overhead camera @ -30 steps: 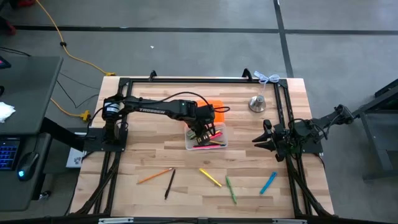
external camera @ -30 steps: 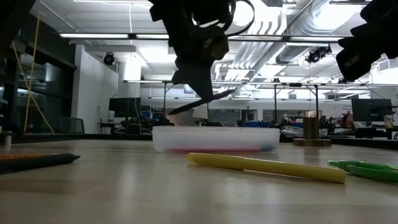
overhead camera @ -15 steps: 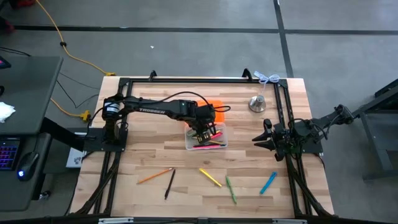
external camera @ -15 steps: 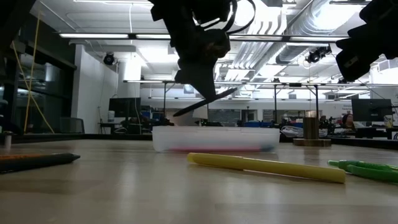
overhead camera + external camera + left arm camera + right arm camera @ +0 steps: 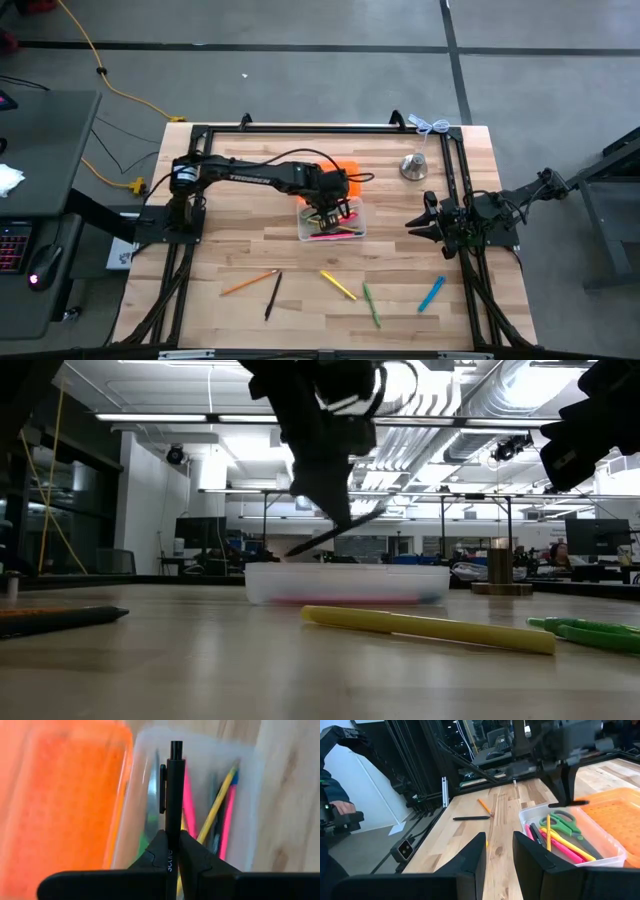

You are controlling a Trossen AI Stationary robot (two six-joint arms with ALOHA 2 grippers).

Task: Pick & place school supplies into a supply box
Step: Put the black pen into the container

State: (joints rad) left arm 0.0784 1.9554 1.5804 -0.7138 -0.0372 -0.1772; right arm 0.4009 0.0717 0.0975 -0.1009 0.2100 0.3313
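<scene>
1. Black pen point(image 5: 173, 800) pinched between the closed fingers of the left gripper point(image 5: 170, 851), tip sticking out ahead of the jaws and tilted down toward the box point(image 5: 352, 237) in the low view.
2. Directly under those jaws: clear box, already holding pink and yellow pens point(image 5: 565, 845) and green-handled scissors point(image 5: 564, 822); orange lid point(image 5: 60, 800) lying open just beside the jaws, on the far side of the box.
3. Nearer the table's front edge, well apart from the left jaws: orange pencil point(image 5: 249, 283), dark pencil point(image 5: 272, 296), yellow marker point(image 5: 428, 629), green marker point(image 5: 370, 304), blue marker point(image 5: 431, 293), all flat on the wood.
4. Off to the side, well apart from the box: right gripper point(image 5: 418, 225) hanging above the table's right edge, jaws parted with a gap between the fingers point(image 5: 470, 855), nothing held.
5. Beyond the right jaws, toward the far right corner: silver bell point(image 5: 414, 166) standing on the table.
6. Past the table in the right wrist view: a person's sleeve point(image 5: 332, 800) at the edge of the room.
</scene>
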